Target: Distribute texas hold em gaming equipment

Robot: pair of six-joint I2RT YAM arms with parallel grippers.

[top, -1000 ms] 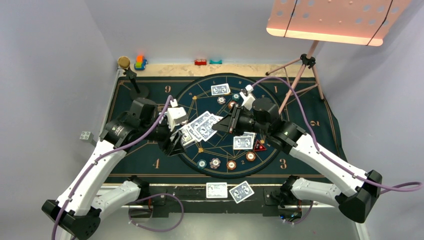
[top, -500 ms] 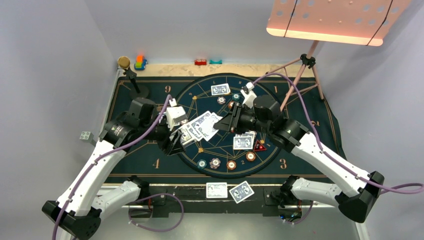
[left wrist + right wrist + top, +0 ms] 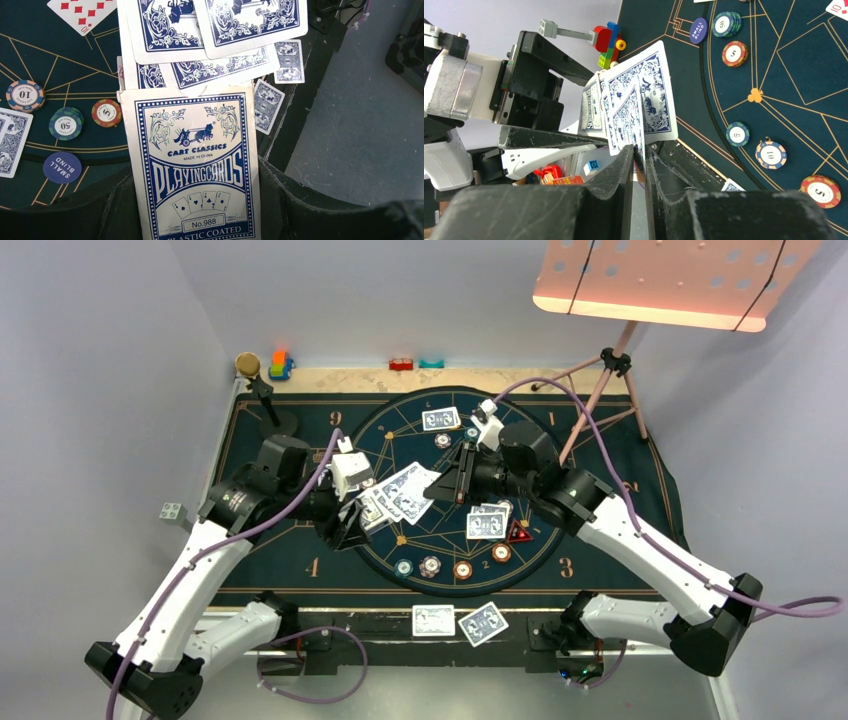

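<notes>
My left gripper [image 3: 195, 210] is shut on a blue-and-white playing card box [image 3: 192, 165], held above the mat. Several blue-backed cards [image 3: 402, 490] fan out of the box's top. My right gripper [image 3: 640, 152] reaches in from the right, its jaws nearly together on the edge of a fanned card [image 3: 646, 95]. More cards lie on the mat [image 3: 441, 419] [image 3: 487, 523] and at the near edge [image 3: 433, 620]. Poker chips [image 3: 431, 565] sit in a row near the circle's front. A red triangular marker [image 3: 519, 532] lies beside the right-hand cards.
A black stand with a cork-coloured top [image 3: 247, 364] stands at the back left beside colourful toy blocks [image 3: 280, 365]. A tripod [image 3: 600, 390] carrying a pink perforated panel [image 3: 660, 280] stands at the back right. The dark mat [image 3: 290, 540] covers the table.
My right arm has shifted a little left and farther back along the fan. The left arm and the box have stayed put.
</notes>
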